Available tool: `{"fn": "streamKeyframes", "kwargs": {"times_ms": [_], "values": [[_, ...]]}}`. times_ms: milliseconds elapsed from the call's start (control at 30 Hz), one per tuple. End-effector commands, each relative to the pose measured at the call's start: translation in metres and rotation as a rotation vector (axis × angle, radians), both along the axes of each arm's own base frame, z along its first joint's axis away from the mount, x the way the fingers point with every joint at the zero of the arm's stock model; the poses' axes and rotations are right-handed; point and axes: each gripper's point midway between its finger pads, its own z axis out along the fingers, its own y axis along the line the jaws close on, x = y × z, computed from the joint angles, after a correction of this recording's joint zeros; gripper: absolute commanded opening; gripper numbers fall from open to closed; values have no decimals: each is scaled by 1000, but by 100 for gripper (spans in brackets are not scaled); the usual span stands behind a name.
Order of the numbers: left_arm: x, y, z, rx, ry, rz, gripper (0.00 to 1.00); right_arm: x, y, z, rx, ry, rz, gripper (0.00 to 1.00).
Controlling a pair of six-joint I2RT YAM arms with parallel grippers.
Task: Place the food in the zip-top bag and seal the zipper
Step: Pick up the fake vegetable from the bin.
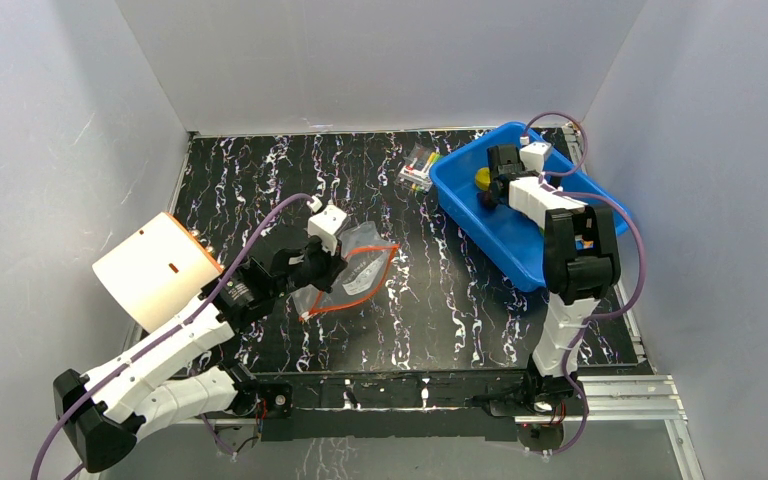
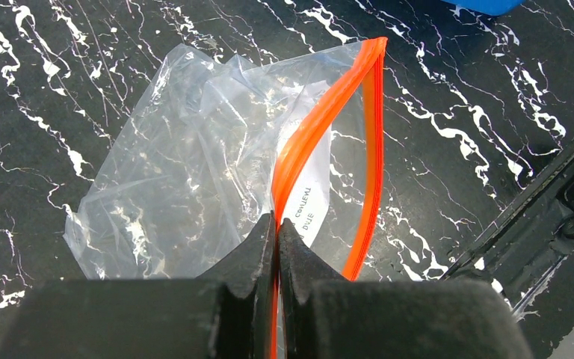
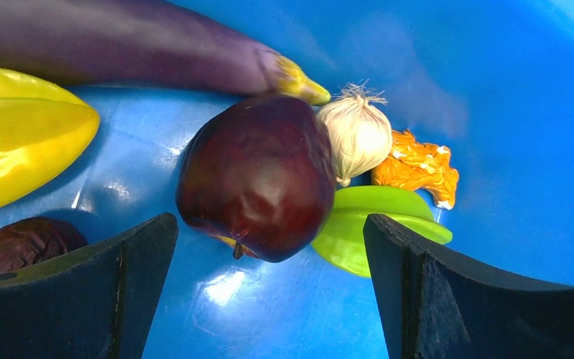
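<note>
Several foods (image 3: 258, 176), all in blue tub (image 3: 508, 97)

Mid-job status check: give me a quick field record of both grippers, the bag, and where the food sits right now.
Left gripper: shut, pinching one strip of the zipper
Zip-top bag: mouth open, no food visible inside
Right gripper: open, fingers either side of the dark red fruit, not touching it
Blue bin: holds that fruit, eggplant, yellow piece, garlic, orange piece, green piece
Food bagged: none yet
</note>
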Motion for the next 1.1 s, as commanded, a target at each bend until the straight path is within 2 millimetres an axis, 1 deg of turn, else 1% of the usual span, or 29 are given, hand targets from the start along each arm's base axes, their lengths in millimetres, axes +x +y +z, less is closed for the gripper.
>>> {"fn": "streamKeyframes", "kwargs": {"times_ms": [0, 100, 267, 467, 600, 833, 1067], "values": [[3, 4, 4, -5, -26, 15, 0, 18, 3, 6, 16, -74, -5, 95], [4, 4, 1, 5, -18, 18, 0, 17, 3, 0, 15, -66, 0, 93], [4, 4, -1, 14, -17, 23, 0, 19, -2, -2, -22, -65, 4, 89], [6, 7, -1, 18, -24, 37, 0, 20, -6, -5, -47, -53, 1, 80], [7, 7, -2, 22, -24, 38, 0, 19, -9, -3, -67, -51, -1, 72], [9, 9, -2, 31, -32, 50, 0, 14, -10, 7, -69, -69, 2, 64], [11, 14, 0, 47, -56, 61, 0, 8, -5, 13, -38, -70, 17, 59]]}}
